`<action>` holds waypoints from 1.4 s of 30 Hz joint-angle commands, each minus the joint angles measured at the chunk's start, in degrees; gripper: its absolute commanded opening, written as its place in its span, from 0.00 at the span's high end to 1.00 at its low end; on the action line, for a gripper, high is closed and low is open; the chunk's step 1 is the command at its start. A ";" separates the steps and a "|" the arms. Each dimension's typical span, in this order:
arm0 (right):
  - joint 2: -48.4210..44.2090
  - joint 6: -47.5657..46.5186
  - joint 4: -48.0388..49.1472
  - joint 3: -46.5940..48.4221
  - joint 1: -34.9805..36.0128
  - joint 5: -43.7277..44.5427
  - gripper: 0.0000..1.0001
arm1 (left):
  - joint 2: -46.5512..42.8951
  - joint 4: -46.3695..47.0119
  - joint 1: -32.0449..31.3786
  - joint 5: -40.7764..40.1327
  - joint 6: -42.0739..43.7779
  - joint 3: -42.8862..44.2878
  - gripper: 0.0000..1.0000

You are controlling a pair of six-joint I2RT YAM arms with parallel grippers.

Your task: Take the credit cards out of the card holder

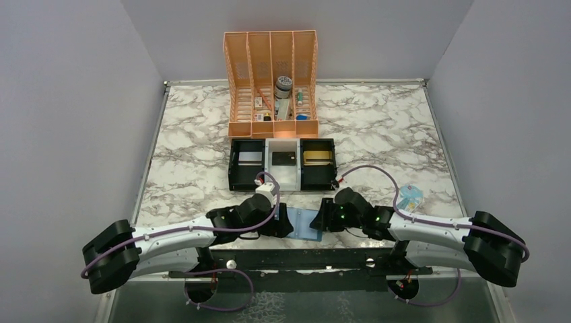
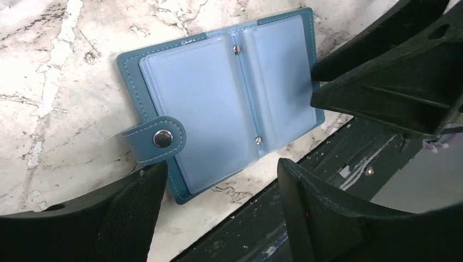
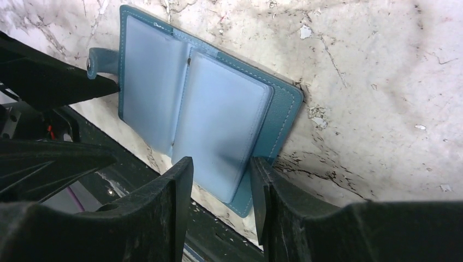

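Left gripper jaws wide apart, holding nothing; card holder lies opened flat just beyond its tips. Right gripper fingers straddle holder's right clear pocket corner, can't tell if gripping. Holder at table near edge, between both

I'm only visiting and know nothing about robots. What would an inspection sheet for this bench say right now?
Surface: grey-veined white marble tabletop.
Job's things: flat mid-blue bifold card holder lies open at the near edge, no cards seen in its clear sleeves; gold-tan cards sit in the right compartment of the black-and-white three-compartment tray.
Clutter: orange slotted desk organiser holding small items; silver-white card and dark card in the tray; pale translucent blue packet.
Fingers: left fingers open, framing the holder's edge; right fingers straddle a sleeve's edge, grip unclear.
Cables: purple cables loop along both arms.
Surroundings: plain grey walls; nothing else seen.
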 commanded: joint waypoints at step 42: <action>20.48 10.02 33.41 0.30 0.40 -10.17 0.87 | 3.62 9.99 -1.45 -0.86 -1.77 -3.70 0.83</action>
